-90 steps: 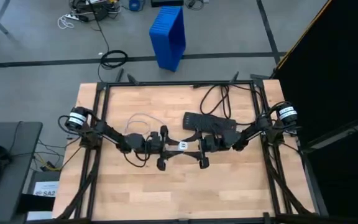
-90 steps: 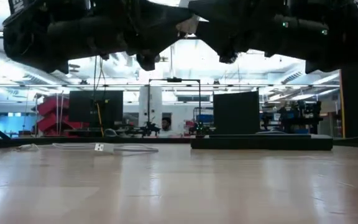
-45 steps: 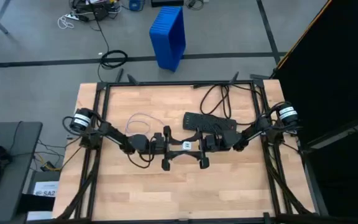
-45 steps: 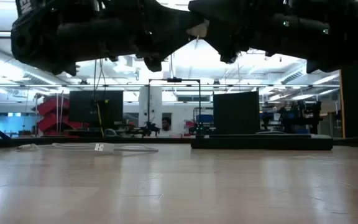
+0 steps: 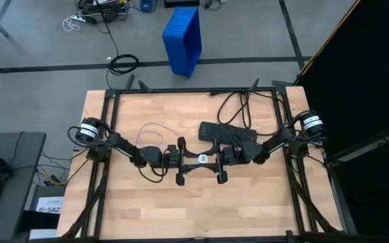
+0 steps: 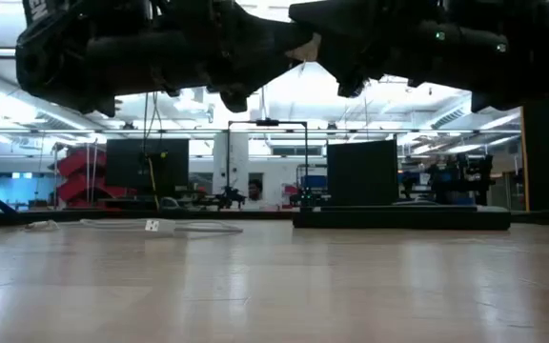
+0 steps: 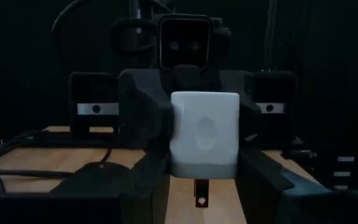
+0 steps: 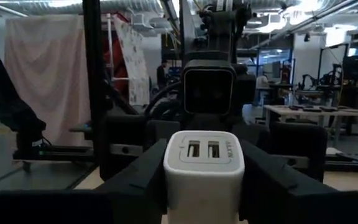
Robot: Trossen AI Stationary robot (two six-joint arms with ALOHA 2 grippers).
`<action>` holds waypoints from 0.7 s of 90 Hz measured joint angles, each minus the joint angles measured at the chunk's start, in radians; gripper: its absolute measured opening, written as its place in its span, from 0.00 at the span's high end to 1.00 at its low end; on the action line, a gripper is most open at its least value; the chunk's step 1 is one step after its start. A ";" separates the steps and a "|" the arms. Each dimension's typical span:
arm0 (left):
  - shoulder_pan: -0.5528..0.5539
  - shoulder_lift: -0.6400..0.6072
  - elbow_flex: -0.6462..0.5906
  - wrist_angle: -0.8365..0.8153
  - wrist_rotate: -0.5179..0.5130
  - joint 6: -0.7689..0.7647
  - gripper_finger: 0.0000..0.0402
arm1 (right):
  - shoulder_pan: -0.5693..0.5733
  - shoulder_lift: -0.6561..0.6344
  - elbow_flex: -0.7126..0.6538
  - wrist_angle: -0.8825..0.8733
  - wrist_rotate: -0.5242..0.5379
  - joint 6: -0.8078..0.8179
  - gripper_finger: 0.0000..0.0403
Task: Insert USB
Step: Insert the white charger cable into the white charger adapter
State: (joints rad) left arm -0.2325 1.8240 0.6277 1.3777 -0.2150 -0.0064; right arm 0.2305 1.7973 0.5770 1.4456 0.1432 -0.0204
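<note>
Pale wooden planks make up the desk (image 5: 262,202), and above its middle the left gripper (image 5: 193,160) and the right gripper (image 5: 209,160) are met nose to nose, both raised clear of the wood. A white charger block (image 5: 201,159) is carried between them, flanked closely by both. At least one gripper is actually clamped on it. Its two sockets (image 8: 204,149) are turned toward the right wrist. The white cable (image 5: 155,127) is held by neither gripper. It lies slack on the desk toward the back-left corner, with one plug end (image 6: 151,226) resting flat, just left of the black power strip (image 5: 228,131). Its loop is bunched loosely beside the left arm. The left arm is judged the nearer, so the cable would have to be fetched from behind that arm before any plug could be lined up with the sockets.
</note>
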 joint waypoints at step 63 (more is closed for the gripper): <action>-0.022 -0.231 -0.048 -0.376 -0.031 -0.134 0.44 | -0.002 0.002 0.002 -0.050 0.044 -0.014 0.71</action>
State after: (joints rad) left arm -0.2546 1.5930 0.5793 1.0013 -0.2460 -0.1406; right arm 0.2283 1.7991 0.5793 1.3951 0.1871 -0.0345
